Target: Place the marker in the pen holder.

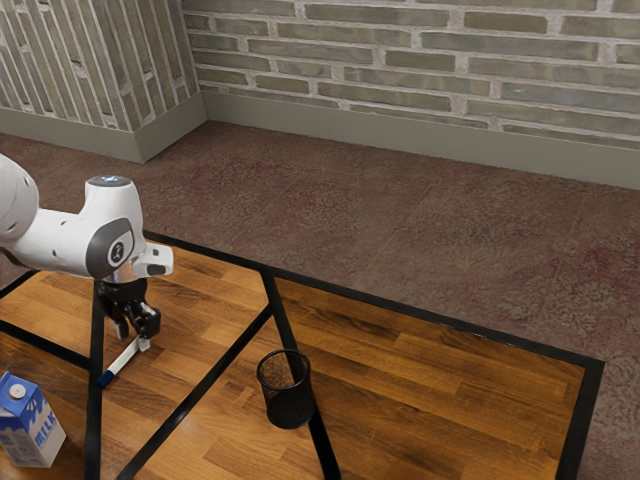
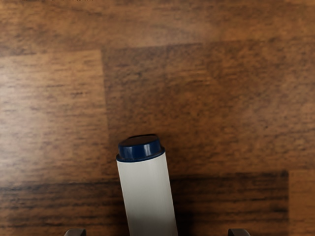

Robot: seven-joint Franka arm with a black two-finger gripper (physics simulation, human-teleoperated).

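Note:
My gripper [image 1: 135, 338] is low over the wooden table at the exterior view's left. The white marker [image 1: 124, 358] lies there, one end under the hand and its blue cap pointing away from it. In the wrist view the marker [image 2: 148, 196] shows its blue-tipped end between the widely spaced tips of the gripper [image 2: 157, 232], with a gap on each side. The black mesh pen holder [image 1: 286, 392] stands upright, apart from the hand, near the exterior view's middle.
A blue and white milk carton [image 1: 32, 424] stands at the exterior view's lower left. Black strips [image 1: 205, 386] cross the tabletop, and a black border [image 1: 430, 318] runs along its far edge.

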